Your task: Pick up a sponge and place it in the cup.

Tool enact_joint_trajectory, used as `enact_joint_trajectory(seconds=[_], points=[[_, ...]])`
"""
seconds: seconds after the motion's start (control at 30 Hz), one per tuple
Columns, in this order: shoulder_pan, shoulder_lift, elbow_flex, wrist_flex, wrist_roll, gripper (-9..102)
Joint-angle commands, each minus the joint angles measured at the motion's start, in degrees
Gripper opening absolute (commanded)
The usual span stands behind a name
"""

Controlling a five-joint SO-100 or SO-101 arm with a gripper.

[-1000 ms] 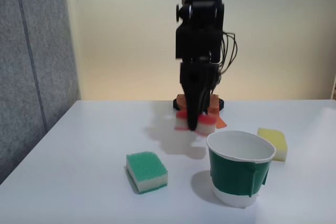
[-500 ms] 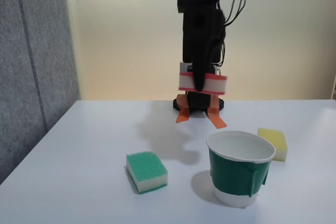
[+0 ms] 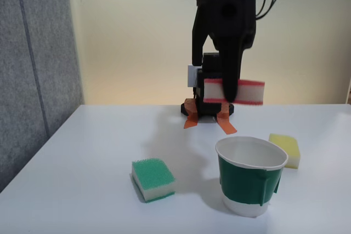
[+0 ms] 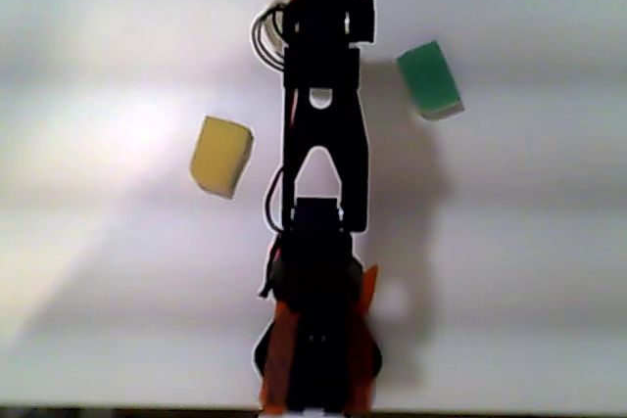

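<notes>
Sponge (image 3: 235, 92) gripped in end effector (image 3: 229, 98), lifted clear of surface (image 3: 98, 157); drop into cup (image 3: 251, 176) not yet done.

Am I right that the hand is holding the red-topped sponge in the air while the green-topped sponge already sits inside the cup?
Not quite: the fixed view shows the green-topped sponge lying on the table beside the cup, not inside it. The hand does hold the red-topped sponge in the air.

Sponge (image 3: 241, 92): rough red scouring top over white foam; cup (image 3: 251, 176) seemingly matt paper; table (image 3: 93, 190) smooth, matt.
</notes>
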Motion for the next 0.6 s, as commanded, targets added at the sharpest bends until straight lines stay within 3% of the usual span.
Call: enact_joint_trajectory(seconds=[0.0,0.27,0.57], points=[[-0.35,-0.70,-3.96,0.79,0.79,0],[-3.43,1.85,7.56,-5.27,3.43,0],[-3.87,5.54,14.15,-6.42,3.69,0]])
